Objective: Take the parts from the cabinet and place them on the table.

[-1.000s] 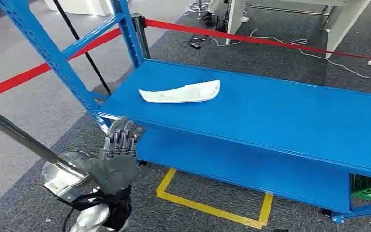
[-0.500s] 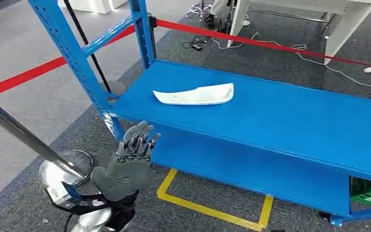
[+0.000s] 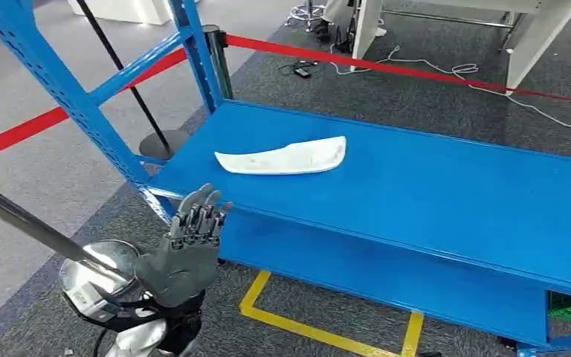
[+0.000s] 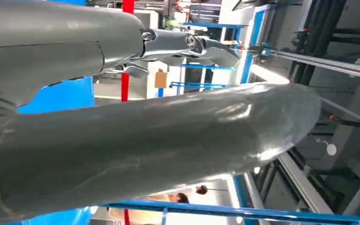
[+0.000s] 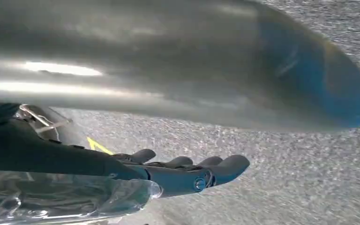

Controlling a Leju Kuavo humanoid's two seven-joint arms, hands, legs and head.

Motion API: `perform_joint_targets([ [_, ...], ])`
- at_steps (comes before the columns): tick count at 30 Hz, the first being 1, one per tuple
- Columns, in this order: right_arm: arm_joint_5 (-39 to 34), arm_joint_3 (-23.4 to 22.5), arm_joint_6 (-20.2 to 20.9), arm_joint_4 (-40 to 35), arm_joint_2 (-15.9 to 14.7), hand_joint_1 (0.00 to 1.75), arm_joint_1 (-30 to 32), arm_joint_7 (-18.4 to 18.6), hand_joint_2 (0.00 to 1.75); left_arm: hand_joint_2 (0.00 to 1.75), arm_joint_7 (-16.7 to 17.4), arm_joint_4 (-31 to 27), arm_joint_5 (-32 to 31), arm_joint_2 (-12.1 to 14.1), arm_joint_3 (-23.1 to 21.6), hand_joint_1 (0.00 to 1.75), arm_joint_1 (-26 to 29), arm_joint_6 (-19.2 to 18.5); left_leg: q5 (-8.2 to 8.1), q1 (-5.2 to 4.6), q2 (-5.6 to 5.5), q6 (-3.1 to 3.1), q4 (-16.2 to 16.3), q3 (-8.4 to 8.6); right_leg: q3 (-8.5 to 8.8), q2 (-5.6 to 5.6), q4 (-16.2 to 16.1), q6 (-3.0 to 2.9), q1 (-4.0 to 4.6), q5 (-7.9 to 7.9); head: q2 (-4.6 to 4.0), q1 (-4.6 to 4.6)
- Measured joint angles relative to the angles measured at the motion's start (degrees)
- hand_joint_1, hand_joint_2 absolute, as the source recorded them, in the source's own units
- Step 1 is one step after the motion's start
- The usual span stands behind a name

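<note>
- The view is shifted from half a second ago, so the camera is judged to have moved; the part (image 3: 281, 158) lies unmoved near the shelf's (image 3: 446, 186) left end.
- The left hand (image 3: 186, 249) is raised by the front left corner, fingers spread, empty.
- The right hand (image 5: 187, 176) hangs empty, fingers straight, side by side.
- No grasp is begun.
</note>
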Motion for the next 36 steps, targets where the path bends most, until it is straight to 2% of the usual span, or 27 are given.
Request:
perform_joint_targets([
  [1, 0.00, -0.02, 0.02, 0.00, 0.00, 0.00, 0.01, -0.02, 0.00, 0.00, 0.00, 0.00, 0.00, 0.00, 0.09, 0.00, 0.03, 0.02, -0.36, 0.12, 0.00, -0.13, 3.34, -2.47, 0.11, -0.01, 0.00, 0.03, -0.03, -0.17, 0.00, -0.02],
  [2, -0.02, -0.04, 0.02, 0.00, 0.00, 0.00, 0.03, -0.02, 0.00, 0.00, 0.00, 0.00, 0.04, 0.00, 0.13, 0.00, 0.07, 0.02, 1.03, 0.26, 0.01, -0.23, 3.44, -3.23, 0.33, 0.02, 0.00, 0.09, -0.08, -0.30, 0.00, 0.02],
  [3, -0.04, -0.09, 0.04, 0.00, 0.00, 0.00, 0.10, -0.02, 0.00, 0.00, 0.00, 0.00, 0.07, 0.00, 0.20, 0.00, 0.09, 0.02, 3.49, 0.39, 0.02, -0.29, 1.44, -2.80, 0.62, 0.05, 0.00, 0.23, -0.14, -0.47, 0.00, 0.00],
  [5, -0.04, -0.09, 0.04, 0.00, 0.00, 0.00, 0.08, -0.02, 0.00, 0.00, 0.00, 0.00, 0.07, -0.02, 0.26, 0.00, 0.10, 0.15, 9.40, 0.59, 0.10, -0.35, -7.04, 0.54, 1.26, 0.28, 0.00, 0.68, -0.43, -0.80, 0.00, 0.00],
  [6, -0.04, -0.09, 0.02, 0.00, -0.02, 0.00, 0.08, -0.02, 0.00, 0.00, 0.00, 0.02, 0.11, 0.00, 0.26, 0.00, 0.09, 0.37, 11.01, 0.74, 0.43, -0.46, -10.80, 2.10, 1.39, 0.34, 0.00, 1.04, -0.35, -0.92, 0.00, -0.13],
  [7, 0.00, -0.13, 0.00, 0.00, -0.02, 0.00, 0.02, -0.02, 0.00, 0.00, 0.00, 0.00, 0.11, -0.09, 0.28, 0.00, 0.02, 0.53, 10.53, 0.89, 0.31, -0.15, -13.78, 2.95, 1.19, 0.46, 0.69, 1.59, 0.08, -1.46, 0.00, -0.44],
  [8, 0.02, -0.13, -0.02, 0.00, -0.02, 0.00, 0.02, 0.00, 0.00, 0.00, 0.00, 0.02, 0.11, -0.13, 0.33, 0.00, 0.10, 0.70, 10.45, 0.74, 0.00, 0.51, -13.17, 2.73, 1.19, 0.40, 0.22, 1.92, 0.00, -1.37, 0.00, 0.00],
  [10, 0.11, -0.20, -0.02, 0.00, -0.02, 0.00, 0.09, 0.02, 0.00, 0.00, 0.00, 0.02, 0.07, -0.11, 0.46, 0.00, 0.13, 0.96, 10.35, 0.45, -0.13, 1.34, -13.17, 2.68, 1.51, 0.31, -0.37, 2.61, -0.26, -1.22, 0.00, 0.09],
  [11, 0.11, -0.22, -0.02, 0.00, -0.02, 0.00, 0.08, 0.02, 0.00, 0.00, 0.00, 0.02, 0.07, -0.18, 0.46, 0.00, 0.13, 0.99, 10.68, 0.72, -0.13, 1.84, -13.48, 2.81, 1.34, 0.29, -0.34, 3.01, -0.36, -1.28, 0.00, -0.09],
  [12, 0.11, -0.24, -0.02, 0.00, -0.02, 0.00, 0.08, 0.02, 0.00, 0.00, 0.00, 0.02, 0.02, -0.22, 0.44, 0.00, 0.12, 0.99, 10.77, 0.80, -0.11, 2.18, -13.54, 2.93, 1.02, 0.17, 0.98, 3.17, -0.42, -2.26, 0.00, 0.18],
  [13, 0.13, -0.26, -0.02, 0.00, -0.02, 0.00, 0.03, 0.04, 0.00, 0.00, 0.00, 0.02, 0.02, -0.22, 0.44, 0.00, 0.12, 0.99, 10.73, 0.78, -0.06, 2.50, -13.54, 2.95, -0.31, 0.12, 3.98, 3.24, -0.34, -4.29, 0.00, 0.57],
  [15, 0.13, -0.28, -0.02, 0.00, -0.02, 0.00, 0.08, 0.02, 0.00, 0.00, 0.00, 0.02, 0.00, -0.22, 0.46, 0.00, 0.13, 1.01, 10.66, 0.52, -0.01, 2.80, -13.53, 2.94, -4.64, 0.13, 13.29, 3.32, -0.34, -8.79, 0.00, 0.68],
  [16, 0.11, -0.28, -0.04, 0.00, -0.02, 0.00, 0.15, 0.04, 0.00, 0.00, 0.00, 0.04, -0.02, -0.22, 0.48, 0.00, 0.13, 1.01, 10.59, 0.41, -0.01, 2.90, -13.52, 2.95, -6.31, 0.13, 16.70, 3.32, -0.34, -9.96, 0.00, 0.66],
  [17, 0.11, -0.33, -0.04, 0.00, -0.02, 0.00, 0.21, 0.02, 0.00, 0.00, 0.00, 0.07, -0.02, -0.22, 0.48, 0.00, 0.12, 1.03, 10.54, 0.32, -0.03, 2.98, -13.51, 3.00, -7.15, 0.13, 18.17, 3.24, -0.32, -9.88, 0.00, 0.64],
  [18, 0.11, -0.42, -0.11, 0.00, -0.02, 0.00, 0.22, 0.02, 0.00, 0.00, 0.00, 0.09, -0.06, -0.22, 0.46, 0.00, 0.12, 1.03, 10.49, 0.28, -0.09, 3.01, -13.50, 3.10, -6.48, 0.13, 16.58, 3.12, -0.26, -8.36, 0.00, 0.66],
  [19, 0.11, -0.46, -0.15, 0.00, -0.02, 0.00, 0.19, 0.02, 0.00, 0.00, 0.00, 0.09, -0.11, -0.22, 0.46, 0.00, 0.12, 1.03, 10.43, 0.28, -0.15, 2.97, -13.50, 3.26, -4.85, 0.13, 13.17, 2.96, -0.23, -6.25, 0.00, 0.64],
  [21, -0.11, -0.59, -0.15, 0.00, -0.02, 0.00, 0.10, -0.15, 0.00, 0.00, 0.00, 0.09, -0.11, -0.22, 0.44, 0.00, 0.12, 1.01, 10.11, 0.29, -0.24, 2.55, -13.49, 3.74, 0.57, 0.11, 2.47, 2.55, -0.25, -1.36, 0.00, 0.68],
  [22, -0.42, -0.68, 0.00, 0.00, -0.02, 0.00, -0.01, -0.40, 0.00, 0.00, 0.00, 0.09, -0.09, -0.20, 0.44, 0.00, 0.12, 0.99, 9.93, -0.05, -0.25, 2.21, -13.36, 3.69, 1.48, 0.15, 0.53, 2.44, -0.17, -1.95, 0.00, 0.68],
  [24, -1.51, -1.14, 1.69, 0.00, -0.02, 0.00, -0.09, -0.57, 0.00, 0.00, 0.00, 0.11, 0.15, -0.17, 0.41, 0.00, 0.11, 0.74, 10.03, -0.07, -0.30, 1.62, -13.36, 3.62, 1.44, 0.28, 0.57, 2.02, -0.04, -1.68, 0.00, 0.46],
  [26, -2.30, -1.75, 2.76, 0.00, -0.02, 0.00, -0.08, -0.46, 0.00, 0.00, 0.00, 0.09, 0.18, -0.17, 0.35, 0.00, 0.08, 0.55, 10.13, 0.15, -0.30, 0.88, -13.79, 3.83, 1.45, 0.32, 0.42, 1.19, 0.16, -1.57, 0.00, 0.55],
  [28, -2.51, -2.12, 3.02, 0.00, -0.02, 0.00, -0.11, -0.46, 0.00, 0.00, 0.00, 0.09, 0.22, -0.13, 0.35, 0.00, 0.07, 0.46, 8.55, 0.19, 0.01, 0.23, -12.03, 3.10, 1.71, 0.24, 0.00, 0.51, -0.19, -1.35, 0.00, 0.20],
  [29, -2.56, -2.18, 3.06, 0.00, -0.02, 0.00, -0.17, -0.48, 0.00, 0.00, 0.00, 0.09, 0.24, -0.13, 0.35, 0.00, 0.07, 0.44, 6.79, 0.24, 0.03, 0.01, -9.18, 1.71, 1.69, 0.21, 0.00, 0.29, -0.19, -1.36, 0.00, 0.00],
  [30, -2.60, -2.32, 3.15, 0.00, -0.02, 0.00, -0.16, -0.48, 0.00, 0.00, 0.00, 0.09, 0.26, -0.11, 0.35, 0.00, 0.07, 0.44, 4.00, 0.30, 0.03, -0.21, -3.30, -1.26, 1.69, 0.14, 0.01, 0.16, -0.17, -1.42, 0.00, 0.04],
  [32, -2.75, -2.60, 3.15, 0.00, -0.02, 0.00, -0.10, -0.61, 0.00, 0.00, 0.00, 0.11, 0.31, -0.07, 0.37, 0.00, 0.08, 0.44, 1.65, 0.31, 0.03, -0.33, 4.24, -5.38, 1.67, 0.02, 0.01, 0.07, -0.13, -1.48, 0.00, 0.02],
  [33, -2.84, -2.64, 3.02, 0.00, -0.02, 0.00, -0.06, -1.07, 1.75, 0.00, 0.00, 0.11, 0.31, -0.07, 0.37, 0.00, 0.08, 0.44, 2.50, 0.31, 0.03, -0.27, 4.47, -5.70, 1.71, 0.03, 0.01, 0.07, -0.13, -1.48, 0.00, 0.07],
  [34, -2.93, -2.73, 2.89, 0.00, -0.02, 0.00, -0.08, -1.48, 1.75, 0.00, 0.00, 0.11, 0.31, -0.07, 0.35, 0.00, 0.08, 0.44, 4.18, 0.31, 0.03, -0.19, 2.85, -5.13, 1.74, 0.09, 0.01, 0.08, -0.13, -1.49, 0.00, 0.00],
  [36, -3.10, -2.99, 2.88, 0.00, -0.02, 0.00, -0.15, -2.17, 1.75, 0.00, 0.00, 0.11, 0.31, -0.09, 0.35, 0.00, 0.07, 0.44, 9.63, 0.31, 0.06, 0.15, -6.52, -0.57, 1.94, 0.25, 0.01, 0.24, -0.16, -1.58, 0.00, 0.02],
])
